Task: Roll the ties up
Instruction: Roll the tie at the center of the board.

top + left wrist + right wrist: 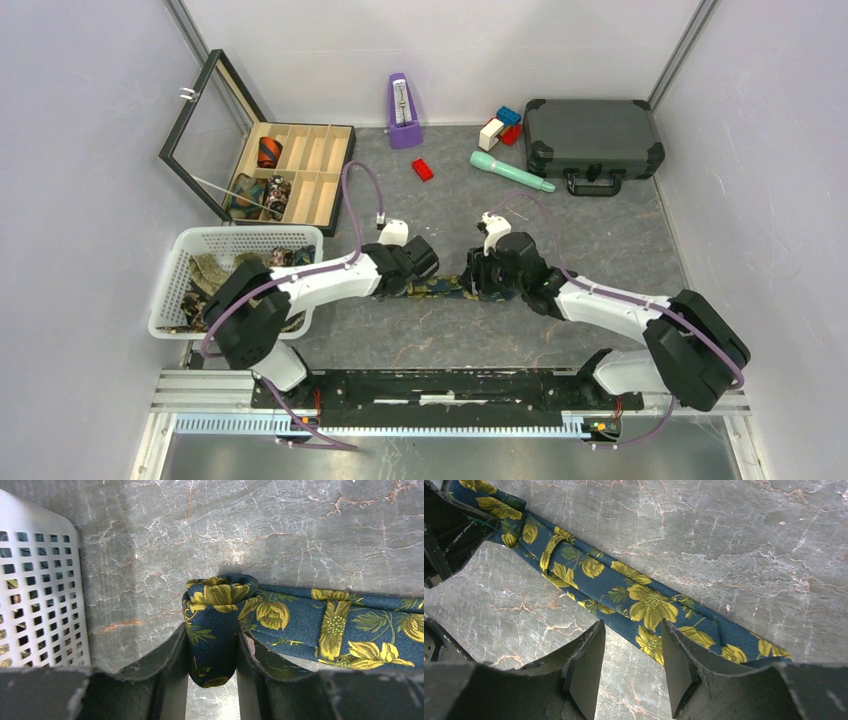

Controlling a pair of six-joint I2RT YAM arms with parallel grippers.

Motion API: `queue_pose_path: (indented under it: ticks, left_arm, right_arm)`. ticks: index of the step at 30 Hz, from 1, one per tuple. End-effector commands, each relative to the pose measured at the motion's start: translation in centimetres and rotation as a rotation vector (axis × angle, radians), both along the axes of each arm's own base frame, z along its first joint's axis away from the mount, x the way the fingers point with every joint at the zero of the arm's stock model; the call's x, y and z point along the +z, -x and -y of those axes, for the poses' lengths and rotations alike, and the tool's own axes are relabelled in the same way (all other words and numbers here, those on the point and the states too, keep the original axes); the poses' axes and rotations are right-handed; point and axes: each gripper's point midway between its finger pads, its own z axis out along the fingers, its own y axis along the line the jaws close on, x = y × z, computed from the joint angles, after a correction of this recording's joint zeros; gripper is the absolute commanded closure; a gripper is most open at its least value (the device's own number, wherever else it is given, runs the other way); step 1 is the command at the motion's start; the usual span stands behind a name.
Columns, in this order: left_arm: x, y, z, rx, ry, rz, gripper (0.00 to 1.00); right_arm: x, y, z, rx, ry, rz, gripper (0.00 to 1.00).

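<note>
At the left of the top view, a white basket (pixel 245 232) holds more loose ties (pixel 215 272), touching the grey marbled tabletop (pixel 620 240).

Just right of the basket, the left claw (pixel 212 650) is clamped on the near end of one tie (pixel 300 625). That end is doubled into a small first coil (pixel 220 597), which stands pinched between the two fingers. From there the tie runs rightward, flat on the tabletop, with its long axis crossways between the two arms.

The left arm is therefore the nearer one to the started coil, and the unrolled length lies away from it toward the right. Any further turn would likely have to travel along that axis.

The fabric is dark navy with large yellow-green flowers and leaves. It is soft, and a keeper loop crosses it partway along.

At the right, the right claw (pixel 631 650) hangs over the free stretch of the tie with its fingers apart and nothing gripped. The strip passes diagonally beneath it and partly behind one finger. The fingers do not touch the cloth.
</note>
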Motion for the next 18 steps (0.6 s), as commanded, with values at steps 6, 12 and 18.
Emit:
queue_pose_path:
  ticks: [6, 12, 18]
  left_arm:
    - [-0.6, 0.0, 0.4, -0.052, -0.199, -0.028, 0.76]
    - [-1.6, -0.1, 1.8, -0.086, -0.287, -0.061, 0.77]
    - [-2.6, 0.2, 3.1, -0.120, -0.362, -0.103, 0.77]
  right_arm:
    - [1.4, -0.7, 1.8, -0.045, -0.001, 0.061, 0.49]
    - [2.0, -0.8, 2.5, -0.060, -0.006, 0.076, 0.49]
    - [2.6, -0.7, 3.0, -0.069, -0.014, 0.087, 0.49]
